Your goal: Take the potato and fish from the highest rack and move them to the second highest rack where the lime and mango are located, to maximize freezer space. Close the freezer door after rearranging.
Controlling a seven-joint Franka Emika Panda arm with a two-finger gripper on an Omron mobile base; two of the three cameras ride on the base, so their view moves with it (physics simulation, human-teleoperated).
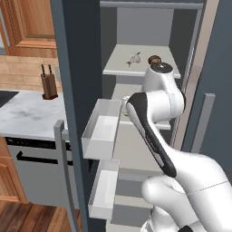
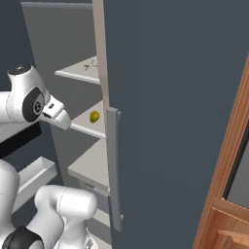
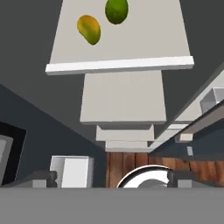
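Upper centre of the left base view: potato (image 1: pixel 154 60) and fish (image 1: pixel 134 59) sit on the top rack, untouched.
Claw (image 3: pixel 109 183) gapes empty, facing mango (image 3: pixel 89 29) and lime (image 3: pixel 117 10); reaching up blind, it could knock the potato off.

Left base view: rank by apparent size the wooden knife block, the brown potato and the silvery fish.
1. Brown wooden knife block, clearly largest.
2. and 3. Dark-brown rounded potato and slim silvery-grey fish on the top freezer shelf look about alike; the fish is too faint to rank them.

Knife block (image 1: pixel 49 84) on marble counter (image 1: pixel 27 113); dishwasher (image 1: pixel 38 174) below.
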